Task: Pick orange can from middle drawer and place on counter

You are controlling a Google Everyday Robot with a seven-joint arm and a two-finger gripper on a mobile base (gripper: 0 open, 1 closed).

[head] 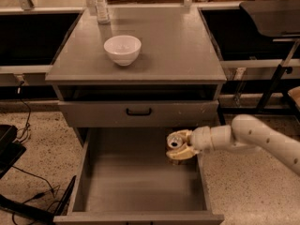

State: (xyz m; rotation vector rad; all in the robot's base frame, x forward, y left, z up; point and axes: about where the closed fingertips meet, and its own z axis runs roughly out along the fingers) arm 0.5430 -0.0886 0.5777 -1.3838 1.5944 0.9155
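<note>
The orange can (175,142) shows its silver top between my gripper's fingers (181,154). My gripper (177,146) reaches in from the right on a white arm and is shut on the can. It holds the can over the right side of the open middle drawer (131,182), near the drawer's right wall and above its floor. The grey counter (173,46) lies above, behind the drawer.
A white bowl (122,49) sits on the counter's left half and a clear plastic bottle (101,4) stands at its back left. A shut drawer front with a black handle (138,111) is just above the gripper. Dark gear and cables (14,149) lie on the floor at left.
</note>
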